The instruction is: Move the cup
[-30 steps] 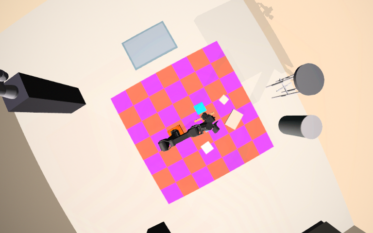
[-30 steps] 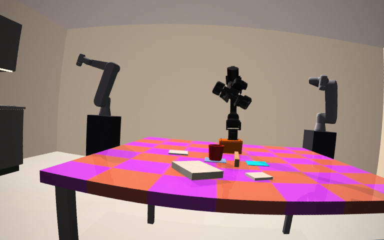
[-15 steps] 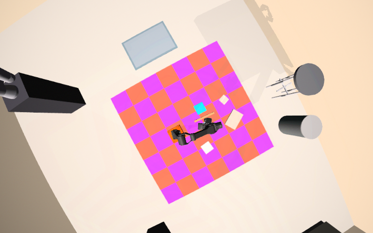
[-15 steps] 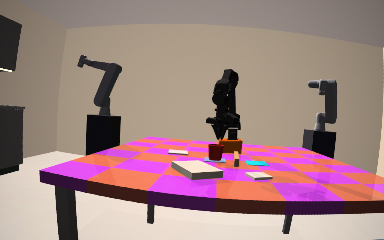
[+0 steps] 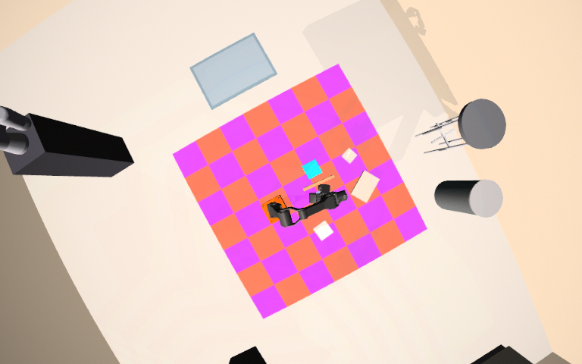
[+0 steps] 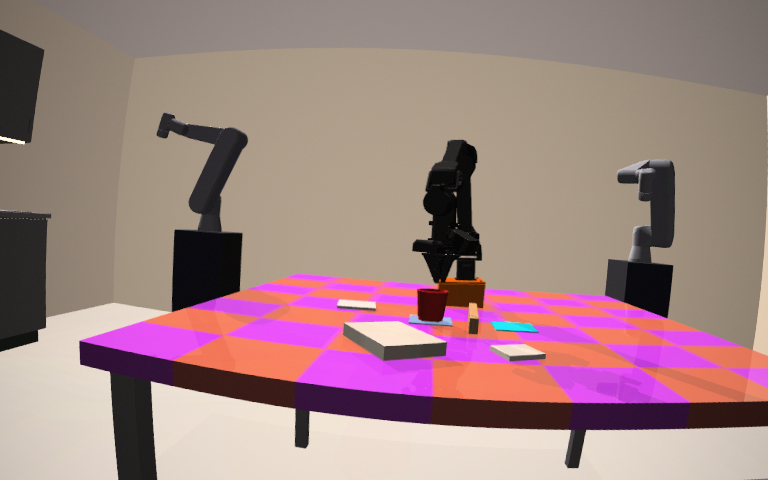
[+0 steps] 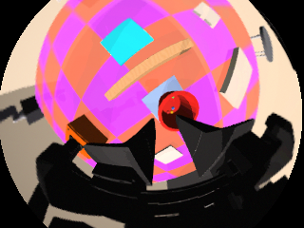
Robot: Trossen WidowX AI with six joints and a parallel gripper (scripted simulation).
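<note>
You are hovering gripper [image 7: 166, 135], partly closed, holding nothing, above and behind cup [image 6: 432, 303]. Cup is sitting upright on pale-blue pad [image 6: 431, 320] on counter [image 6: 254, 339]. Keep descending straight, fingers straddling rim; avoid tilting marbles. Beyond: wooden bar [image 6: 473, 317], cyan pad [image 6: 513, 326].

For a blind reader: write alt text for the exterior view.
A black robot arm's gripper hangs partly closed and empty just above a dark red cup on a pale blue pad. A wooden bar separates it from a cyan pad on the checkered table.
</note>
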